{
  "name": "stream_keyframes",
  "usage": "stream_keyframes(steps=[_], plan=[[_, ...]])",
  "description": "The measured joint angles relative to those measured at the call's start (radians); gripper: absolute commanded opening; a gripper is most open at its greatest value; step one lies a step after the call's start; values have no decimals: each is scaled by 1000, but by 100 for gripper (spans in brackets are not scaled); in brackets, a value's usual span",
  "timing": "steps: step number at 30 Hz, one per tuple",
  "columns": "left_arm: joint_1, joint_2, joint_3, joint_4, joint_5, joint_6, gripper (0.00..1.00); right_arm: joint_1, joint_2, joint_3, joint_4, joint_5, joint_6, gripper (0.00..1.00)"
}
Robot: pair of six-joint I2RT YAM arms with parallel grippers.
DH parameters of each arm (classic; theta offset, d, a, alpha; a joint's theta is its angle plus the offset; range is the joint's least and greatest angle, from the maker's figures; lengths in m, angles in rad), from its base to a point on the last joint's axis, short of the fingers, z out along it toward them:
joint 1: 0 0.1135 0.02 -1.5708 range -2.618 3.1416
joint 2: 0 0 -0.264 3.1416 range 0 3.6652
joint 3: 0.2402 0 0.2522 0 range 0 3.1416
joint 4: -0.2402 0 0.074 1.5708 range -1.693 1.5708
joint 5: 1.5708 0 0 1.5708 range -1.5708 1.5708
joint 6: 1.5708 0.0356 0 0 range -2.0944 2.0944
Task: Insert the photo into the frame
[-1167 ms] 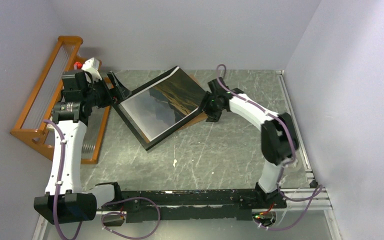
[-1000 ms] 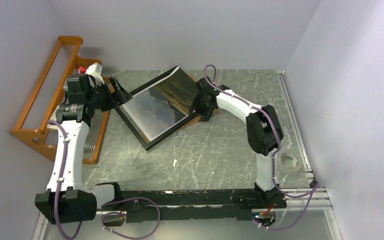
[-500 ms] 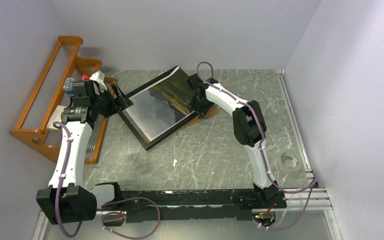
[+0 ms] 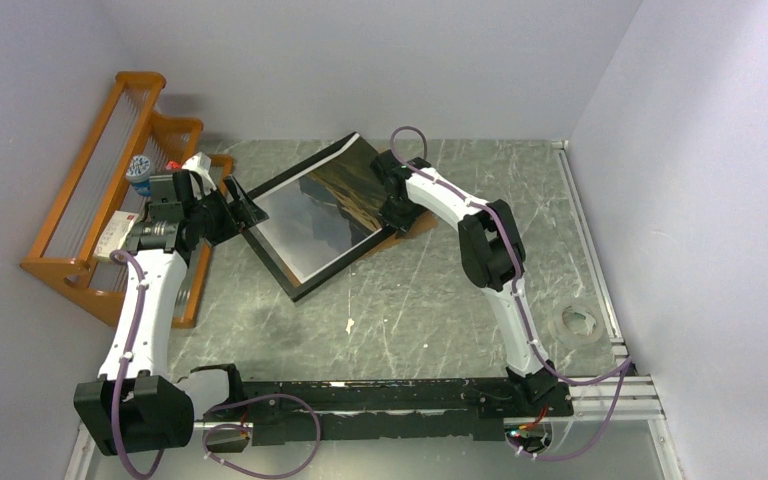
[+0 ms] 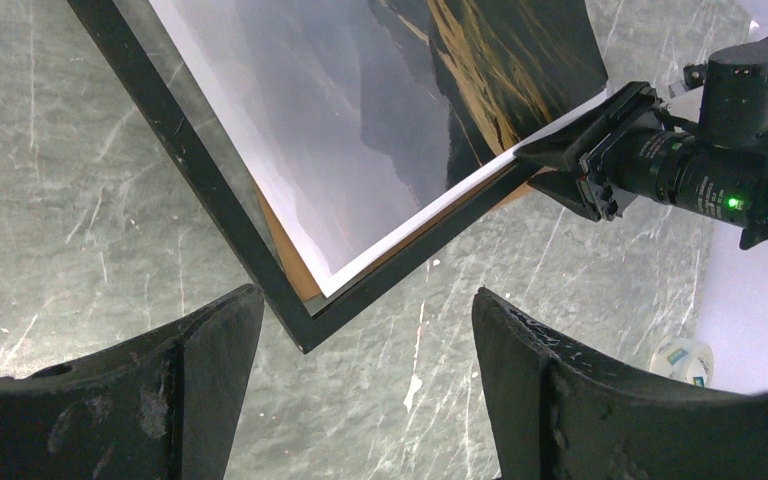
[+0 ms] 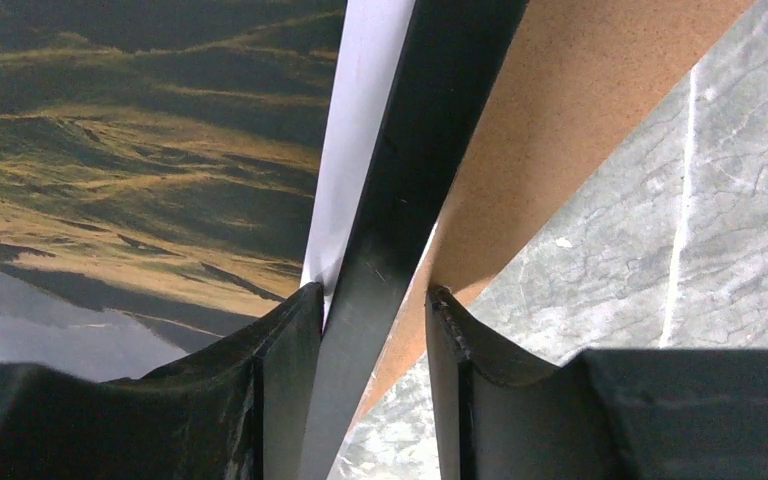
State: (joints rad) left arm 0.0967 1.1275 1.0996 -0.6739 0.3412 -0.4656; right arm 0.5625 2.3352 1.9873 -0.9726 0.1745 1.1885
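Right fingers (image 6: pixel 280 380) nearer frame (image 6: pixel 400 200), board (image 6: pixel 560 130) mostly hidden

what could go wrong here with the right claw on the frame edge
1. The right claw straddles the rail of the frame, right beside the white border of the photo; closing could pinch or crease the print.
2. The photo lies loose beside that rail, so tugging the frame may slide it.
3. The brown board underneath could shift too.
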Motion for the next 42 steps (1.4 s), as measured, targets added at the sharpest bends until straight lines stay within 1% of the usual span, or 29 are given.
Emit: stream_keyframes(steps=[2,3,5,12,17,21,28,35,38,41,42], plan=[[0,-3,-8,0,0,0,81,-2,2,0,-2,0,9,24],[0,-5,-15,0,0,0,81,-2,2,0,-3,1,7,19],[0,-5,-24,-1,1,0,81,-2,2,0,-11,6,42,16],[0,-6,-71,-3,2,-12,81,-9,-50,-55,-18,14,51,12],[0,-14,-134,-3,2,-50,81,-3,-154,-111,-27,46,51,7],[0,-14,-189,12,12,-86,81,-3,-238,-121,-26,100,34,3],[0,-16,-248,24,20,-132,82,-6,-348,-193,33,139,5,1],[0,-24,-314,63,17,-176,84,-19,-389,-269,76,106,1,0],[0,-23,-372,110,29,-201,87,-34,-405,-299,87,72,4,0],[0,-4,-425,174,61,-229,86,-50,-423,-316,92,37,9,0],[0,19,-446,223,85,-249,85,-59,-443,-329,106,8,14,0]])
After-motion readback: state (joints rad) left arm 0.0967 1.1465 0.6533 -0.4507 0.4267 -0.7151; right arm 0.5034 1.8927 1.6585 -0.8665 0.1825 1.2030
